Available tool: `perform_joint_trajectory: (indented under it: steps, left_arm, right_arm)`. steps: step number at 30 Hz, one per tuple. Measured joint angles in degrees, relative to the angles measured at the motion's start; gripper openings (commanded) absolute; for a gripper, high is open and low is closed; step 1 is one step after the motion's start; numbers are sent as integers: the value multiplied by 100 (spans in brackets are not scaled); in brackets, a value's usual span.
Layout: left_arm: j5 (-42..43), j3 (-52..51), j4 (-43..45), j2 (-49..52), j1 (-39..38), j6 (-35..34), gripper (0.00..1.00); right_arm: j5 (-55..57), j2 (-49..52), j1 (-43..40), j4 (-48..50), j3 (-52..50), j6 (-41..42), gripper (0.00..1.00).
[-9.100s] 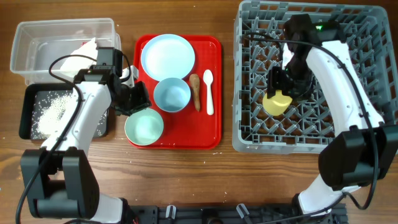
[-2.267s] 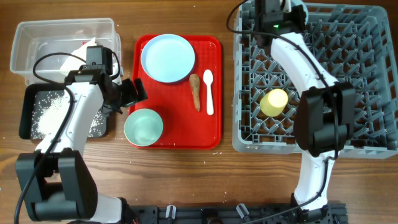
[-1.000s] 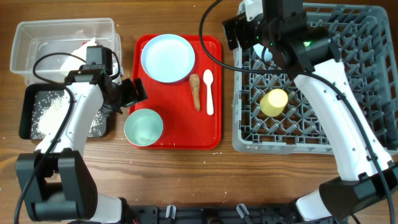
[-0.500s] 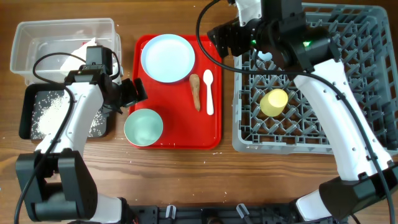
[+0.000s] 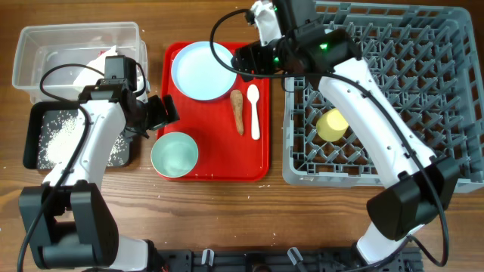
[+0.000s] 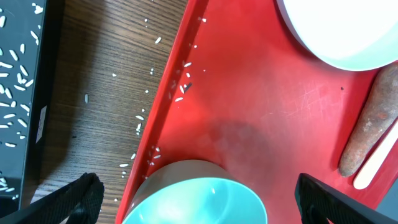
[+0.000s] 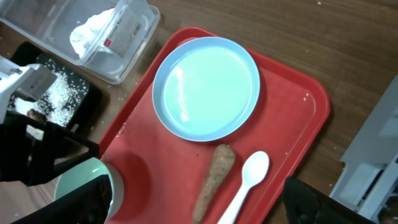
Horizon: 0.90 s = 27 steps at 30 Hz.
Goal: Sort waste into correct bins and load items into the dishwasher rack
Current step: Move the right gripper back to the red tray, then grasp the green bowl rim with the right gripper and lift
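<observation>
1. Left wrist view: the left tool (image 6: 202, 196) stands spread wide over the one pale green bowl (image 6: 186, 190) on the red tray (image 6: 249, 124). The scattered rice grains (image 6: 180, 93) at the tray edge and on the tabletop (image 6: 106, 124) show plainly only here.
2. Right wrist view: the right tool (image 7: 205, 200) is also spread wide. One brown stick (image 7: 213, 180) lies beside one white spoon (image 7: 245, 180), with one pale blue plate (image 7: 205, 87) behind them.
3. The overhead view shows the grey rack (image 5: 423, 91), with one yellow cup (image 5: 333, 125) inside.
4. Farthest are two bins: the clear tub (image 5: 23, 68) holding a white tissue (image 7: 93, 28), and the black tray (image 5: 30, 136) holding rice.
</observation>
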Motion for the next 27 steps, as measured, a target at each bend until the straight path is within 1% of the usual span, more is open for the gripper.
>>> perform_joint_trajectory:
  steps: [3,8,10,13,15,16,19,21,23,24,27]
  left_arm:
    - [0,0,0,0,0,-2,100]
    - [0,0,-2,0,0,0,100]
    - [0,0,0,0,0,-2,100]
    - [-4,0,87,0,0,0,100]
    - [-87,0,83,0,20,-2,100]
    - [-125,35,9,0,72,-9,100]
    - [-170,433,-417,2,415,-26,100]
    - [-210,1036,-811,-7,859,-31,100]
    - [-256,1617,-1193,-37,1491,-52,100]
    - [-273,1698,-1215,-48,1641,-52,100]
    - [-282,1779,-1305,-59,2413,-68,100]
  right_arm:
    - [-7,9,9,-146,0,190,86]
    - [-22,72,9,-820,-13,450,82]
    - [-68,72,9,-955,-114,612,82]
    - [-125,83,151,-688,-501,944,82]
    - [-175,111,420,-363,-839,1226,80]
    - [-199,133,562,-271,-942,1351,76]
    - [-245,181,1073,140,-1139,1652,68]
    - [-166,181,1362,476,-1266,1871,63]
    - [55,192,1687,931,-1567,2009,60]
    - [105,234,1770,1040,-1641,2039,59]
    - [205,706,2048,1266,-1698,2229,57]
